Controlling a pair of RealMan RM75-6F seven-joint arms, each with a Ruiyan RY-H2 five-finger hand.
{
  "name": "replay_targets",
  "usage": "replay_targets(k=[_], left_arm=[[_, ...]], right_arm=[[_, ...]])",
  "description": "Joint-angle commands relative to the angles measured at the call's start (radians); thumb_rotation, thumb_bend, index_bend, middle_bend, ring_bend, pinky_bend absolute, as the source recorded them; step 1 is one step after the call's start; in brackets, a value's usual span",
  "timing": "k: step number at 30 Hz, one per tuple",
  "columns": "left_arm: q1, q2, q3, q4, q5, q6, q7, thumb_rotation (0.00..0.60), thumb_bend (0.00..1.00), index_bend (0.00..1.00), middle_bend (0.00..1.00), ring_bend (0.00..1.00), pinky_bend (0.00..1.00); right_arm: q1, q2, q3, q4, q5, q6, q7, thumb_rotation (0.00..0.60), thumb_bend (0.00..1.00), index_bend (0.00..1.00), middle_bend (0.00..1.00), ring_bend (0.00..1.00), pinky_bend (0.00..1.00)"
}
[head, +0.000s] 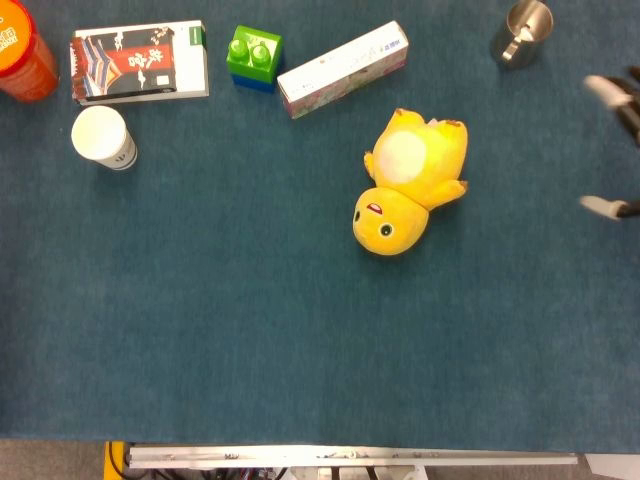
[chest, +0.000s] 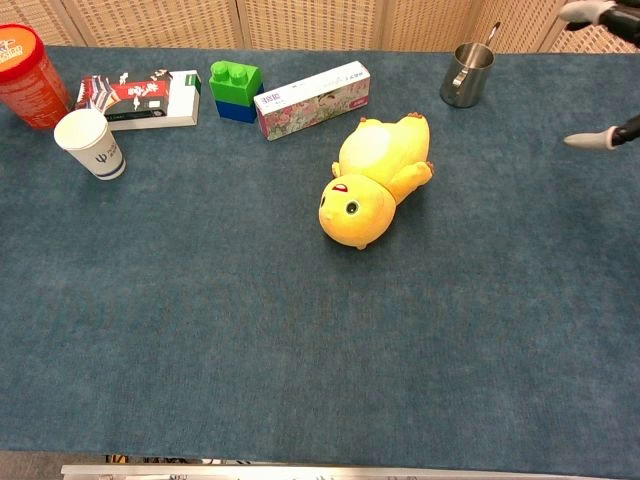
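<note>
At the far left of the blue surface (head: 250, 340) stands an orange canister (head: 22, 50), cut by the frame's edge, and just beside it lies a flat printed box (head: 140, 61) with a white paper cup (head: 102, 137) standing near its front left corner. Further right sits a green block stacked on a blue one (head: 254, 57), and next to that a long white carton with a floral print (head: 342, 68) lies at a slant. Near the middle, a yellow plush toy (head: 412, 180) lies on its back, pale belly up, its head towards the near edge of the surface and its feet towards the carton; nothing touches it. Behind it and to the right, close to the far edge, stands a small metal cup with a handle (head: 521, 32). At the extreme right, only fingertips of the right robot hand (head: 615, 150) enter the frame, one (chest: 585, 140) lower and one higher with a wide gap between them, holding nothing and well apart from the plush toy; the metal cup is the thing nearest to them. The left robot hand shows in neither view.
</note>
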Motion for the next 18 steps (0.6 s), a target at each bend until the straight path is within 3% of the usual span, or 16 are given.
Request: replay_targets(k=[1, 8, 18], left_arm=[[-0.005, -0.003, 0.000, 0.000, 0.002, -0.006, 0.003, 0.600, 0.15, 0.12, 0.10, 0.09, 0.00], [-0.023, -0.012, 0.000, -0.004, 0.009, -0.025, 0.019, 0.600, 0.15, 0.12, 0.10, 0.09, 0.00], [-0.024, -0.019, 0.014, -0.012, 0.029, -0.020, 0.036, 0.600, 0.15, 0.12, 0.10, 0.09, 0.00]], right_arm=[[-0.103, 0.028, -0.032, 0.027, -0.029, 0.123, 0.016, 0.430, 0.00, 0.06, 0.14, 0.00, 0.00], [-0.239, 0.006, -0.063, 0.092, -0.080, 0.286, 0.016, 0.434, 0.00, 0.06, 0.14, 0.00, 0.00], [-0.326, 0.007, -0.069, 0.091, -0.062, 0.310, 0.027, 0.435, 0.00, 0.06, 0.15, 0.00, 0.02]])
